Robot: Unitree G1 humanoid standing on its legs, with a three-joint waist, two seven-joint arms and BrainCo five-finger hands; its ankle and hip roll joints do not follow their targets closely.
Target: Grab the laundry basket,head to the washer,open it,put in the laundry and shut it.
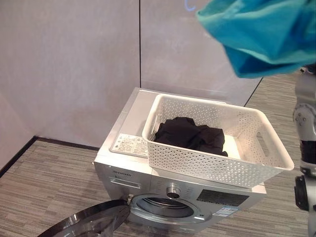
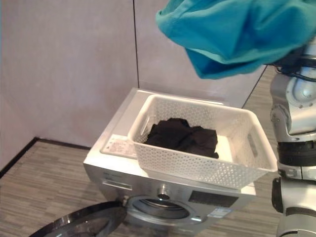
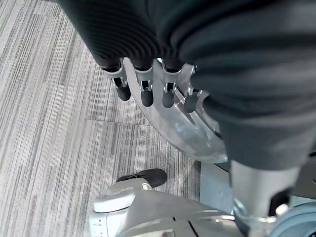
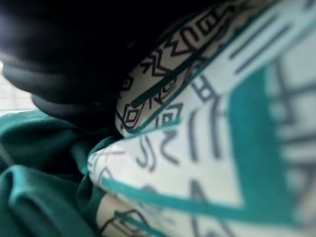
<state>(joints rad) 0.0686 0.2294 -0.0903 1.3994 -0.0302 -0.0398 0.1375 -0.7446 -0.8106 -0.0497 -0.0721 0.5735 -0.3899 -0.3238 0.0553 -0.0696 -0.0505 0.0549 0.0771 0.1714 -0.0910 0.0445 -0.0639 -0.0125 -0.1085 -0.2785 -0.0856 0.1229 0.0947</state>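
Note:
The white perforated laundry basket (image 1: 209, 169) stands on top of the silver washer (image 1: 129, 175), with black clothes (image 1: 190, 133) lying in it. The washer's round door (image 1: 84, 223) hangs open toward the lower left, and the drum opening (image 1: 165, 206) shows. A teal garment (image 2: 237, 32) hangs high in the air above the basket's right side, by my right arm. In the right wrist view my right hand (image 4: 74, 59) lies against this teal and white patterned cloth (image 4: 207, 148). My left hand (image 3: 143, 89) is low over the floor, fingers straight, near the open door's rim (image 3: 187, 133).
Grey wall panels (image 1: 74, 64) stand close behind the washer and meet in a corner at the left. Striped grey carpet (image 1: 44, 182) lies to the washer's left and in front. The open door takes up the floor space before the washer's left half.

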